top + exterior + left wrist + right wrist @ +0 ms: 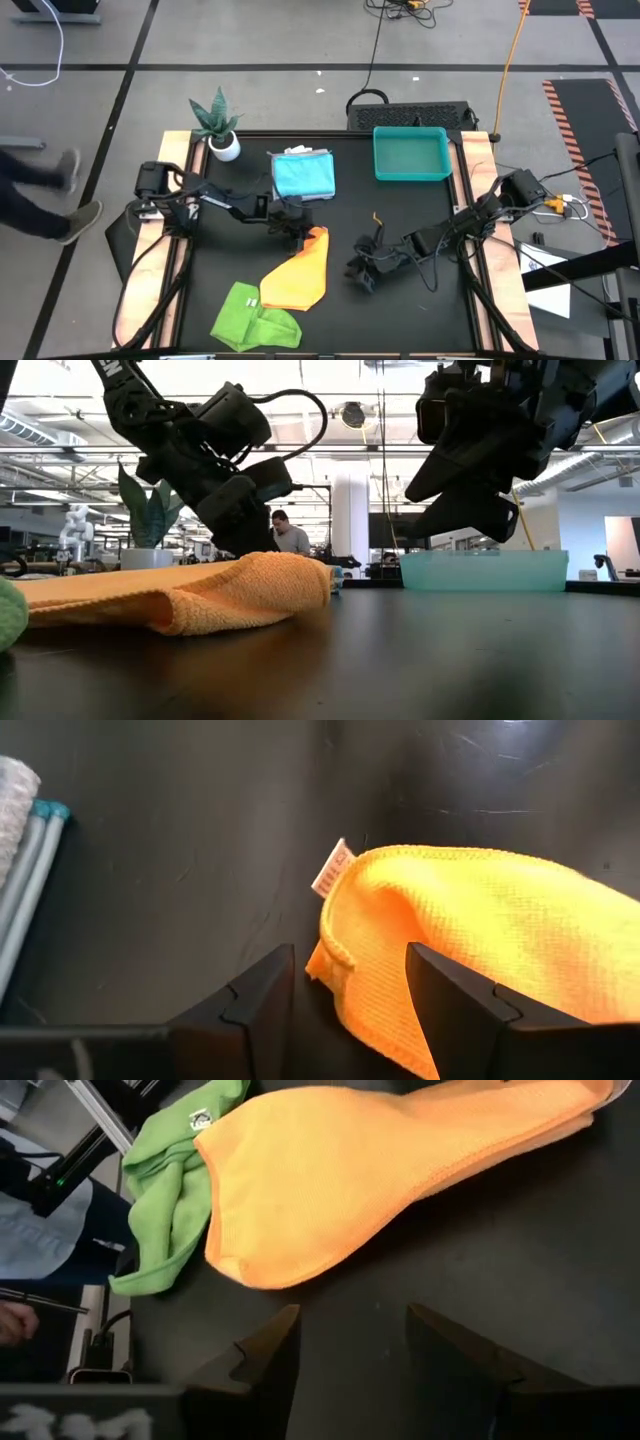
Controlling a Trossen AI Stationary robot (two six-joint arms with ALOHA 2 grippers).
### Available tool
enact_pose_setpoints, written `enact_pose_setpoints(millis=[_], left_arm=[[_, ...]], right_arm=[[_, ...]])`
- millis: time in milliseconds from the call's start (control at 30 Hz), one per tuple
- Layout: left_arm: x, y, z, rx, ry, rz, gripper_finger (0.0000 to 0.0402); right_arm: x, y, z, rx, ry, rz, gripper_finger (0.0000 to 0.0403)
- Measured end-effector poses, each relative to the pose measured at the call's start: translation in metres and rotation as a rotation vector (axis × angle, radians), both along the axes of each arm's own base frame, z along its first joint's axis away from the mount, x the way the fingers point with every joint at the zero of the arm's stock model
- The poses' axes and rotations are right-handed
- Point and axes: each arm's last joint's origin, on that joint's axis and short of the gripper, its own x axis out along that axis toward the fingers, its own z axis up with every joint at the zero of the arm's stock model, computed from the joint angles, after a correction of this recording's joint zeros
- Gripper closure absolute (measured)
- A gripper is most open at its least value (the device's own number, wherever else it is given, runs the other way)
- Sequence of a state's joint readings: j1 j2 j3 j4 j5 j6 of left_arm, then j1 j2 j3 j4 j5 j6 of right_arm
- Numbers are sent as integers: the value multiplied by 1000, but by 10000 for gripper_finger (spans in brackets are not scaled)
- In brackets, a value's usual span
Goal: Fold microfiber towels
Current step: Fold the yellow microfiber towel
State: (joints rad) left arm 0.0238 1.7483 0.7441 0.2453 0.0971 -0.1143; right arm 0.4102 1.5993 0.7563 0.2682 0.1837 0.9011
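- where the left gripper (348,982) sits at the far corner of the yellow-orange towel (300,270), its fingers (255,1003) stand apart with the towel's hemmed corner between them, not pinched.
- right gripper (350,1342) hangs over bare black table (420,320), fingers apart and holding nothing, just beside the orange towel's long edge.
- in the low view the right gripper's fingertips are hard to make out, and the left one's tips are hidden behind the towel's raised fold.
- lime green towel (250,318) lies crumpled at the table's front left, touching the orange one's lower end; the low view cuts it off at the edge.
- light blue towel (303,174) lies folded at the back, with a white-grey towel (298,152) showing from under its far edge; whether more cloths lie beneath cannot be told.
- left arm reaches in from the left rim, bent at the elbow; right arm slants in from the right rim.
- teal tray (411,153) stands at the back right, a potted plant (217,125) at the back left.
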Motion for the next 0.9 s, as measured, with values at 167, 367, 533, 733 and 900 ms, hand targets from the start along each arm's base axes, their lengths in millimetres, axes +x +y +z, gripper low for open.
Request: enact_pose_setpoints(millis=[167, 367, 533, 733, 900], left_arm=[[0, 0, -1, -2, 5, 3, 234], [2, 0, 3, -33, -28, 32, 326], [6, -1, 17, -94, -64, 38, 393], [15, -4, 70, -73, -114, 8, 396], [9, -5, 127, -64, -125, -3, 393]], right_arm=[[-2, 3, 0, 6, 4, 7, 229], [-2, 5, 0, 11, 5, 8, 229], [-4, 9, 0, 50, 19, 23, 229], [-8, 15, 1, 101, 33, 42, 229], [-12, 13, 17, 99, -18, 61, 229]])
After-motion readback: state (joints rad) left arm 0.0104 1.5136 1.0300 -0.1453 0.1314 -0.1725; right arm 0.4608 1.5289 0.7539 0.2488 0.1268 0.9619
